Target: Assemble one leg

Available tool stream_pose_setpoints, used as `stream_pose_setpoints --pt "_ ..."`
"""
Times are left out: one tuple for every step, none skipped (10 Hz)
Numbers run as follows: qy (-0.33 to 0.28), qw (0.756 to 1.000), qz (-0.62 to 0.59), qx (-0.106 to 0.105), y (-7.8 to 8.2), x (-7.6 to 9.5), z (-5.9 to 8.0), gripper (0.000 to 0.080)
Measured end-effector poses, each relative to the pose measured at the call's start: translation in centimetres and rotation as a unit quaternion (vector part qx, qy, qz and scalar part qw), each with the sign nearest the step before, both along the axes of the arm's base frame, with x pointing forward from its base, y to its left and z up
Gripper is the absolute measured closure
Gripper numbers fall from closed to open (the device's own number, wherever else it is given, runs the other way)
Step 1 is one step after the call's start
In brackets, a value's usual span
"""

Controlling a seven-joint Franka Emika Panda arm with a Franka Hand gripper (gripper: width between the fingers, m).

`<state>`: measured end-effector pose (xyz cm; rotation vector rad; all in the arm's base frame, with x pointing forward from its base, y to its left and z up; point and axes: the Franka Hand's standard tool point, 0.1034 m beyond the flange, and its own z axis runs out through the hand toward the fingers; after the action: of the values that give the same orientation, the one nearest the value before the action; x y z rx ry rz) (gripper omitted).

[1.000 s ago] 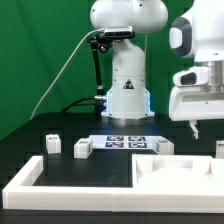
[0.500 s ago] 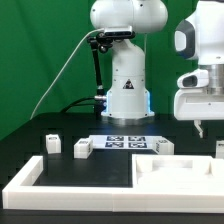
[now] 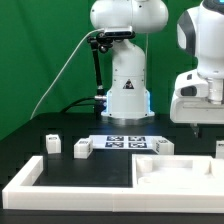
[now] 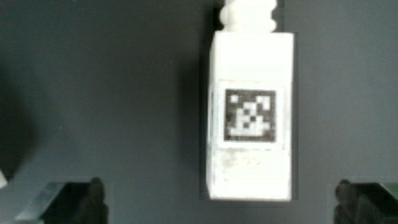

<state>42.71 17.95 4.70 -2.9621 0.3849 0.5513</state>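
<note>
In the wrist view a leg (image 4: 249,110) lies on the dark table, a white post with a black-and-white tag on its face and a narrower peg at one end. My gripper (image 4: 221,208) hangs above it, open and empty, with one dark finger (image 4: 71,203) on each side of the leg's end, well apart from it. In the exterior view the gripper (image 3: 197,122) is low at the right, above the table. A leg (image 3: 220,148) shows at the right edge. Three more legs (image 3: 52,143) (image 3: 82,148) (image 3: 160,146) lie along the table.
The marker board (image 3: 125,141) lies flat in front of the robot base (image 3: 125,95). A wide white tray-shaped piece (image 3: 60,185) with raised rims fills the front of the table. A green backdrop stands behind.
The gripper and wrist have turned slightly and shifted a little toward the exterior view's left. The legs have not moved.
</note>
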Motion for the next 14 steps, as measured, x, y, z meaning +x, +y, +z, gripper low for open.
stream_pose_setpoints --pt "0.05 0.999 0.002 0.007 0.2 -0.4 -0.3 0.0151" --pt "0.083 0.996 0.006 0.012 0.3 -0.5 -0.6 0.0151" --pt "0.112 0.994 0.009 0.016 0.6 -0.6 -0.8 0.0151" --pt "0.177 0.984 0.009 0.028 1.1 -1.2 -0.8 0.0151" --pt "0.211 0.977 0.01 0.035 1.3 -0.9 -1.3 0.0151" --pt "0.252 0.967 0.011 0.042 1.3 -1.1 -1.8 0.0151" --pt "0.265 0.963 0.009 0.046 1.3 -0.9 -2.6 0.0151" --pt "0.261 0.964 0.008 0.045 1.5 -0.9 -3.0 0.0151" --pt "0.26 0.965 0.01 0.044 1.8 -1.1 -3.3 0.0151" --pt "0.258 0.965 0.011 0.043 2.0 -1.3 -3.6 0.0151" --pt "0.26 0.965 0.011 0.04 2.1 -1.6 -3.8 0.0151" --pt "0.264 0.964 0.007 0.036 2.2 -1.9 -3.9 0.0151" --pt "0.264 0.964 0.009 0.035 2.3 -2.0 -3.9 0.0151" --pt "0.264 0.964 0.009 0.035 2.3 -2.0 -3.9 0.0151"
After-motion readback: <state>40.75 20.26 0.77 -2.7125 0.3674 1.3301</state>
